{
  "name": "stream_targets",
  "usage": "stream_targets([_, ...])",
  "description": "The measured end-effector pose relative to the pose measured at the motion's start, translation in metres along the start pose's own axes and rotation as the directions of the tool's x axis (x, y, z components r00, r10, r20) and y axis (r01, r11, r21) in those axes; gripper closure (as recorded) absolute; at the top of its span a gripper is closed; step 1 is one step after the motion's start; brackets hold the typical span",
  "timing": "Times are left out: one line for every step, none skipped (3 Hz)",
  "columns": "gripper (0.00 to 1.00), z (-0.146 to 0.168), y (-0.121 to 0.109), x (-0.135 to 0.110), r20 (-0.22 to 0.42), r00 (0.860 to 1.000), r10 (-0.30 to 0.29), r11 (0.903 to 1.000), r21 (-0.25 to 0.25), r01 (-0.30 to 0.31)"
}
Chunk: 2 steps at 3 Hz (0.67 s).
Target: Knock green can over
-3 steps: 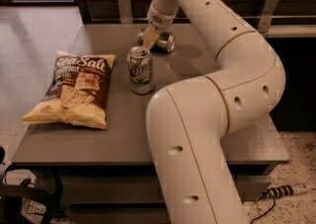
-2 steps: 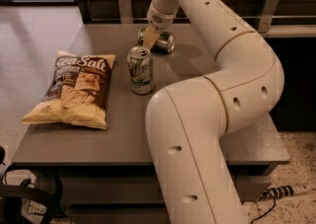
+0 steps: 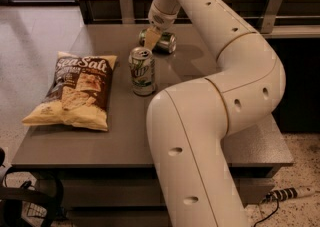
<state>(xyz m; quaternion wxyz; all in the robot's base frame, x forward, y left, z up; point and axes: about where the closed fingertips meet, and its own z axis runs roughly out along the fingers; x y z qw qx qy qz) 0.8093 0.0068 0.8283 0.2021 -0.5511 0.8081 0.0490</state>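
Observation:
The green can (image 3: 163, 42) lies on its side at the far middle of the grey table (image 3: 120, 136), its silver end facing right. My gripper (image 3: 150, 40) hangs at the end of the white arm, right at the can's left end and partly in front of it. A whiter can with a green logo (image 3: 142, 71) stands upright just in front of the gripper.
A brown and yellow chip bag (image 3: 75, 91) lies flat on the left of the table. My arm's large white links (image 3: 210, 121) cover the table's right side. A wooden wall with metal brackets (image 3: 272, 1) runs behind the table. A power strip (image 3: 290, 193) lies on the floor at the right.

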Motion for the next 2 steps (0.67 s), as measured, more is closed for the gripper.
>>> stream_targets([0.08,0.0015,0.0002,-0.0001,-0.001,1.000,0.000,1.0000,-0.002,0.000])
stream_targets([0.00,0.0048,0.0007,-0.0001,-0.003,1.000,0.000,1.0000,-0.005,0.000])
